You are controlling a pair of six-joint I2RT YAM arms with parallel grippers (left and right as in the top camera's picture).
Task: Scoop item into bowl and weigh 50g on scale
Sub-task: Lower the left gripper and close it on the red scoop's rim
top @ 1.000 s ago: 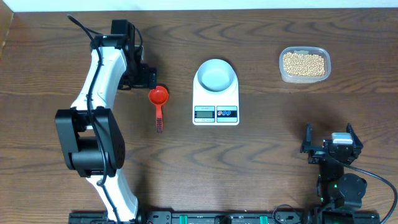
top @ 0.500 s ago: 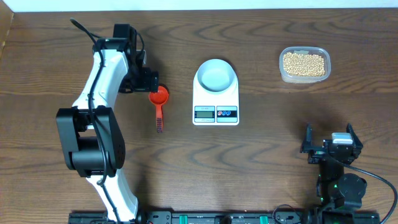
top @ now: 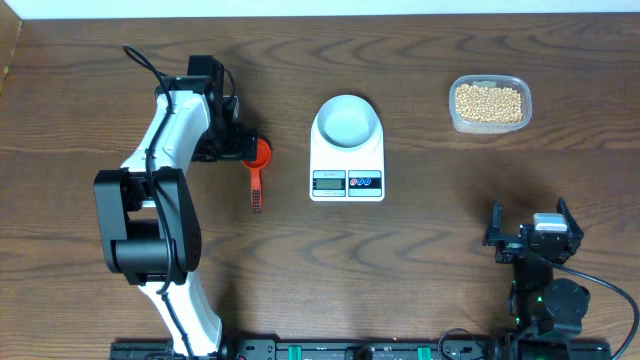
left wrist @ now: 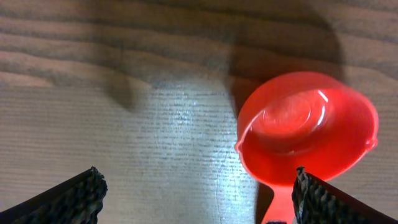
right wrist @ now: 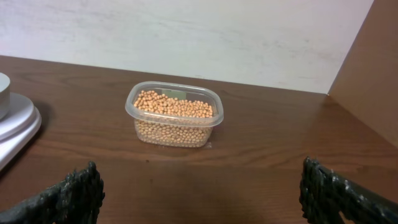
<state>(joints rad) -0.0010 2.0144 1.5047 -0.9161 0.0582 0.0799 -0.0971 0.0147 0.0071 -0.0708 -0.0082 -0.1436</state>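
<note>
The pale-tan beans [top: 488,102] fill a clear plastic tub, also seen in the right wrist view [right wrist: 175,111]. The pale bowl [top: 347,122] stands on the white scale [top: 320,166], and its inside looks bare. A red scoop [top: 257,163] lies left of the scale, cup end away from the table's front. My left gripper [top: 243,149] hangs open over the scoop's cup. In the left wrist view the red scoop's cup [left wrist: 308,127] sits by the right fingertip [left wrist: 320,199], and the left gripper [left wrist: 196,186] holds nothing. My right gripper [top: 533,236] rests open near the front right, empty [right wrist: 202,186].
The tub [top: 458,118] stands at the back right, near the table's far edge. In the right wrist view the scale's edge [right wrist: 15,124] shows at the left, and a pale wall [right wrist: 186,31] rises behind the table.
My left gripper has moved right and a little toward the front, closing in over the scoop's cup. The right arm, scoop, bowl and tub have not moved.
</note>
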